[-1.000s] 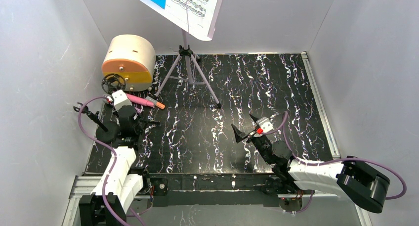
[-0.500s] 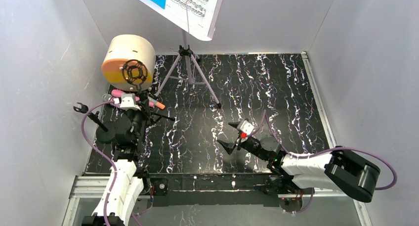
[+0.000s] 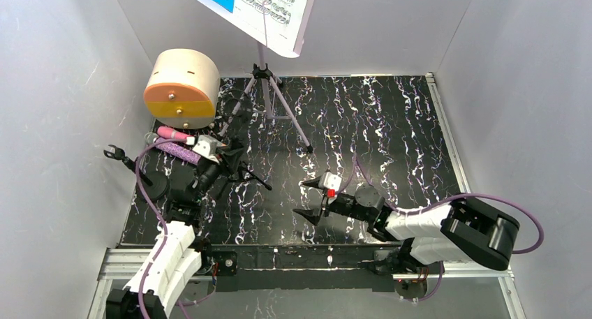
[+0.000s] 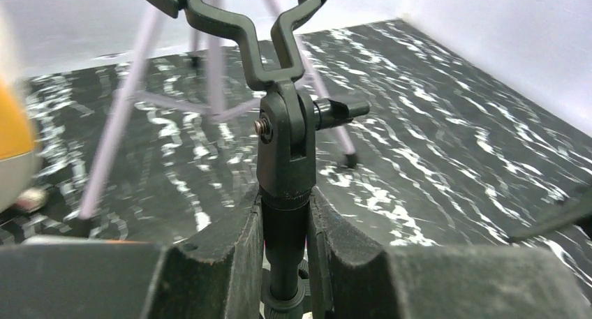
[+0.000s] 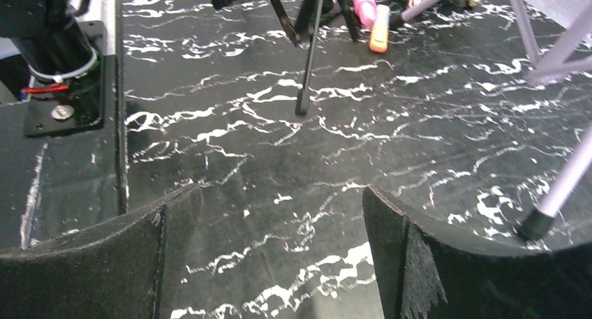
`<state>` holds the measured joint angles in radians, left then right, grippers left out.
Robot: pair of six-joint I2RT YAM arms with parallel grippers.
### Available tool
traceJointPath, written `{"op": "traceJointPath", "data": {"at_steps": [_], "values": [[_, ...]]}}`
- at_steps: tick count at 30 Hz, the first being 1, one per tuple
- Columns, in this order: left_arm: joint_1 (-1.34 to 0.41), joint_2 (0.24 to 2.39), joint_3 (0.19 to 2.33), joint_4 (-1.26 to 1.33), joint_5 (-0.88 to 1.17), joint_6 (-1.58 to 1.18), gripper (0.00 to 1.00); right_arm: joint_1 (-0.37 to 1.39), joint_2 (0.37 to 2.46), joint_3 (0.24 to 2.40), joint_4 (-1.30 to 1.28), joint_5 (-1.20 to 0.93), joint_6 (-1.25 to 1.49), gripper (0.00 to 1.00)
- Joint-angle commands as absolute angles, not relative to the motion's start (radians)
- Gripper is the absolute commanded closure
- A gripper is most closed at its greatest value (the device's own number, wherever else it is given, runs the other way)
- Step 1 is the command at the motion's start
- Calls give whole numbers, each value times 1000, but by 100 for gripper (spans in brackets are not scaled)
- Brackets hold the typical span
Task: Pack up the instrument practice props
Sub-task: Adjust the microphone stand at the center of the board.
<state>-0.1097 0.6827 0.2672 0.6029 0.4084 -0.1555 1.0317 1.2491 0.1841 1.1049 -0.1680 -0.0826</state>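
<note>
I'm looking down on a black table (image 3: 377,123) veined with white, boxed in by plain white walls (image 3: 63,68). A cream and orange drum-shaped case (image 3: 181,87) sits in the upper left of the top view.

The lilac music stand (image 3: 266,95) stands on its tripod at the upper middle, with the blue and white sheet music (image 3: 255,8) on its desk at the top edge. The pink microphone (image 3: 170,132) lies just below the case. The glittery purple mic (image 3: 179,152) lies just beside it.

My left gripper (image 4: 284,228) is clamped on the stem of the black mount (image 4: 286,144), with the forked yoke rising above the fingers. The mount's thin tripod legs (image 3: 246,174) splay toward the lower right.

My right gripper (image 3: 305,198) sits at the lower middle with its jaws spread wide and nothing between them.

Half a second ago the mount's ring stood in front of the case. It has now swung down and right, toward the centre. The right gripper has slid left and turned.
</note>
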Motion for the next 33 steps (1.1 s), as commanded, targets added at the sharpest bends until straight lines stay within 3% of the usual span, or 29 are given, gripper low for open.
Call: {"op": "traceJointPath", "data": {"at_steps": [1,9,16,21,24,27,33], "values": [[-238,702,298,748,495,-195,100,1070,1317,274,1211,-196,-47,7],[-428,753,299,858,430,-222,100,1117,1478,400,1255,-70,-48,11],[-541,798,262,972,360,-214,100,1145,1601,477,1263,78,-52,24],[-561,808,253,987,347,-213,100,1151,1648,487,1268,104,-91,46],[-561,799,246,988,343,-212,99,1151,1661,482,1258,111,-116,68],[-561,795,243,987,333,-214,92,1153,1666,473,1258,110,-135,95],[-561,785,253,932,329,-208,61,1155,1658,442,1292,118,-179,99]]}}
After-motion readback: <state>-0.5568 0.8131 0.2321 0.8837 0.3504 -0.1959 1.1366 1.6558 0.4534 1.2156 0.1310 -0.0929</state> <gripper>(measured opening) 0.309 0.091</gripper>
